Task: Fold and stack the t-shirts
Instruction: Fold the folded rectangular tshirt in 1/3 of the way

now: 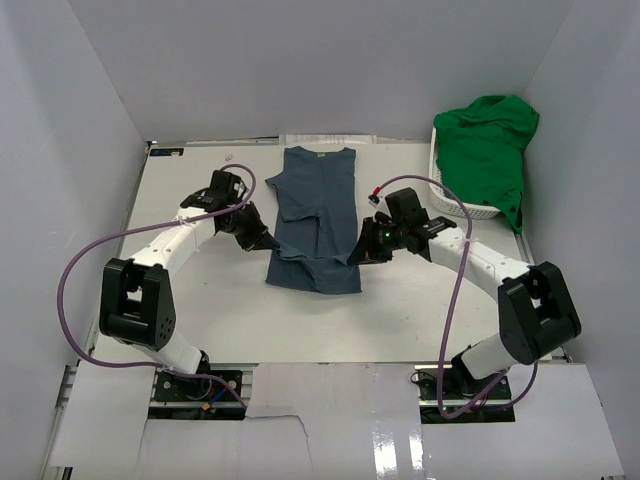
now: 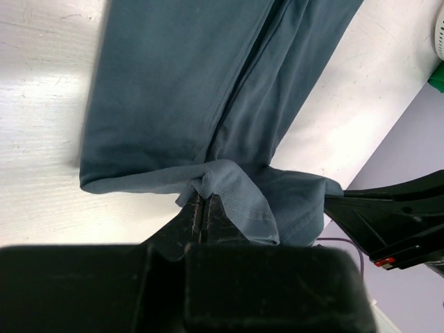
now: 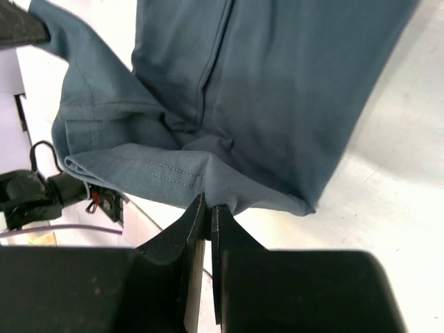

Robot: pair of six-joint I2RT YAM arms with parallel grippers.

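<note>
The slate-blue t-shirt (image 1: 316, 215) lies on the table as a long strip, sides folded in, neck at the far end. My left gripper (image 1: 266, 240) is shut on its near left hem corner (image 2: 208, 182), lifting it a little. My right gripper (image 1: 356, 254) is shut on the near right hem corner (image 3: 208, 187). Both hem corners are raised and drawn inward, so the near end is bunched. The green t-shirt (image 1: 487, 150) is heaped in the white basket (image 1: 446, 200) at the far right.
The basket stands against the right wall, close behind my right arm. A strip of white paper or tape (image 1: 325, 140) lies at the table's far edge. Grey walls enclose the table on three sides.
</note>
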